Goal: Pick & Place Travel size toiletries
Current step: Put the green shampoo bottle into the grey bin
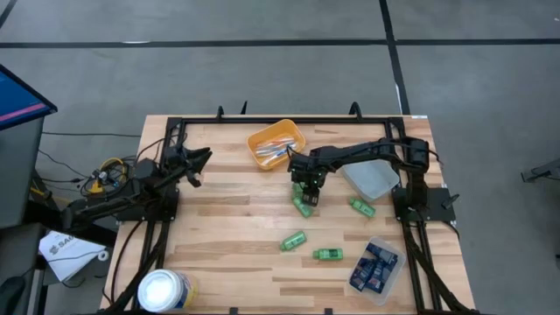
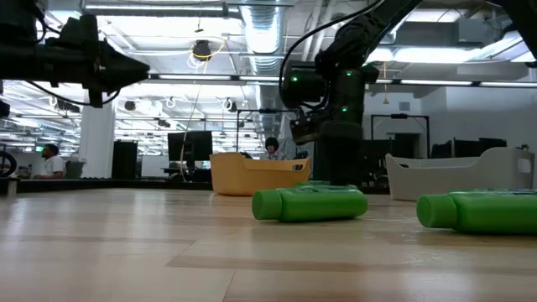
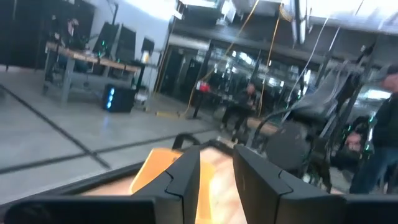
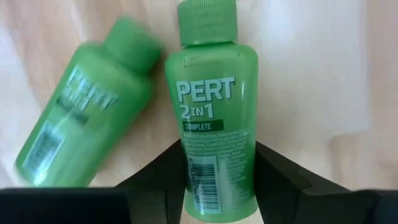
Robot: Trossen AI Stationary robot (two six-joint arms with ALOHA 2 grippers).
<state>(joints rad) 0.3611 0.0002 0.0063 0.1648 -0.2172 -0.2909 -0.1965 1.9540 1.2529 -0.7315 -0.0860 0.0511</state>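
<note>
The right tool (image 4: 217, 171) was pinching the lower body of a green bottle (image 4: 214, 106), presumably to lift it for sorting; a second bottle (image 4: 81, 106) lay just beside it. Three more bottles (image 1: 294, 241) lay scattered on the wooden table (image 1: 219, 236), near an orange tray (image 1: 276, 143), a clear tray (image 1: 375, 267) holding navy packets and a grey tray (image 1: 372, 178). The left tool (image 3: 216, 177) waited raised at the table's left, its fingers slightly parted on nothing. An open workshop lay beyond.

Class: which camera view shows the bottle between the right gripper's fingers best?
The right wrist view: the green bottle fills it, label readable, fingers either side. The high view shows it small under the right gripper; the low and left wrist views don't show it clearly.
</note>
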